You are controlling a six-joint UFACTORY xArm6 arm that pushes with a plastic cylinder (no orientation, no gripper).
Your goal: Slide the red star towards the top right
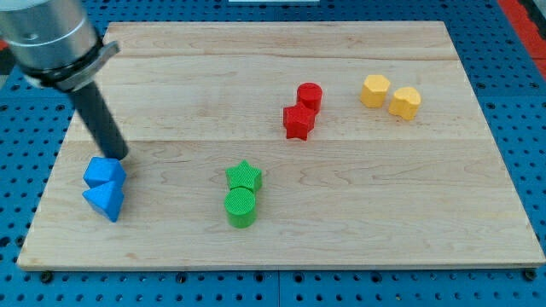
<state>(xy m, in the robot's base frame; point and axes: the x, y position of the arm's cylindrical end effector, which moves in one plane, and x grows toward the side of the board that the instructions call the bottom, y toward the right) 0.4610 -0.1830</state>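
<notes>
Wooden board [281, 60] on blue pegboard; eight blocks in four colour pairs; rod moving, far from target.

Red star [297, 122] sits right of centre, touching the red cylinder [310, 95] at its 1 o'clock, likely obstructing the push. Yellow pair [390, 95] further right; green star [244, 176] above green cylinder [241, 207] at 7 o'clock. My tip [119, 156] touches the upper of two blue blocks [105, 187], close together at 8 o'clock. No claw fitted; nothing held.
</notes>
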